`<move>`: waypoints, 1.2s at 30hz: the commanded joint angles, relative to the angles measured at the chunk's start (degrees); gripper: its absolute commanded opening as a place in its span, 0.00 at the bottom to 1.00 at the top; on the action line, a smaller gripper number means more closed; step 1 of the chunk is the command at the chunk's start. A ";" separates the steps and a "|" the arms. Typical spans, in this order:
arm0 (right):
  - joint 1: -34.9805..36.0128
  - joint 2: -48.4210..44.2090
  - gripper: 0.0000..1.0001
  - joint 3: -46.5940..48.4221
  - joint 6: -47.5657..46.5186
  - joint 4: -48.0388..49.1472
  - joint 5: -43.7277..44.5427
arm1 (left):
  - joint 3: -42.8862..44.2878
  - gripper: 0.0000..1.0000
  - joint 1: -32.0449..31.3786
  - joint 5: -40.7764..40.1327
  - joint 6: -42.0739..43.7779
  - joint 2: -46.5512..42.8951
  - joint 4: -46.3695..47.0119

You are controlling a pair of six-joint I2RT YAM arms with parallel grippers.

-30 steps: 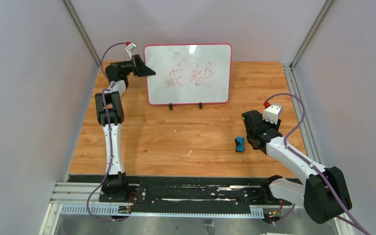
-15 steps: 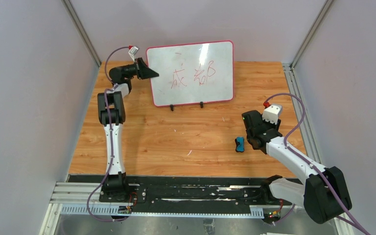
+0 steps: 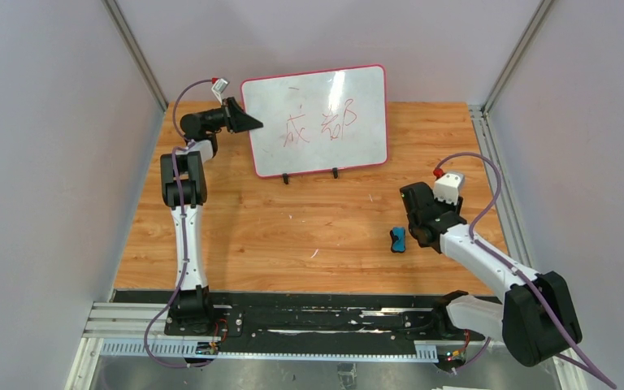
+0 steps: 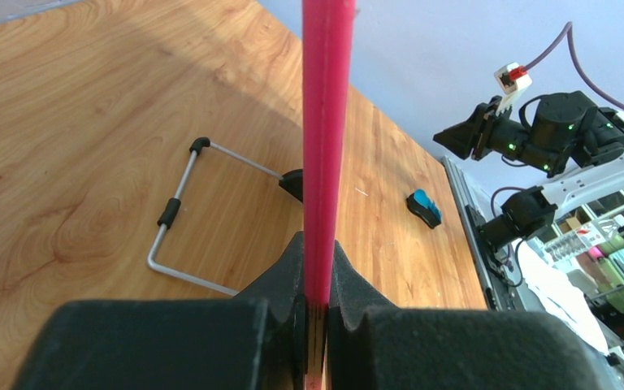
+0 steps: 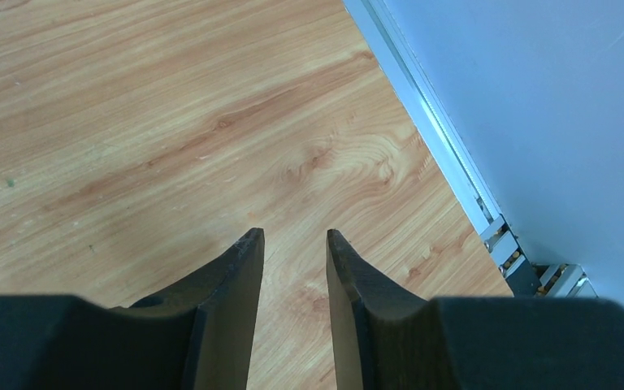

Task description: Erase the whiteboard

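While red characters show on the board: erasing judged not yet begun.
Right claw (image 5: 295, 237): nearest, at 4 o'clock on the worktop (image 3: 292, 244); released, nothing between its jaws, bare wood beneath.
Eraser (image 3: 398, 240): blue-and-black, lying on the wood just beside the right claw, at its 9 o'clock; not held.
Whiteboard (image 3: 317, 122): 12 o'clock, far side of the worktop; stands on two black feet, slightly skewed; writing mid-board.
Left claw (image 3: 253, 123): 11 o'clock; clenched on the whiteboard's pink frame at its left edge.
Risk 1: the eraser is small, so an off-centre pinch could flick it away.
Risk 2: the board is gripped by one thin edge only, so wiping pressure toward its 3 o'clock side could pivot it in the grip or tip it backward.
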 commanded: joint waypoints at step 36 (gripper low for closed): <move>1.23 3.25 0.40 12.54 -7.85 -14.61 -46.03 | 0.60 0.00 1.44 2.15 3.63 1.81 3.91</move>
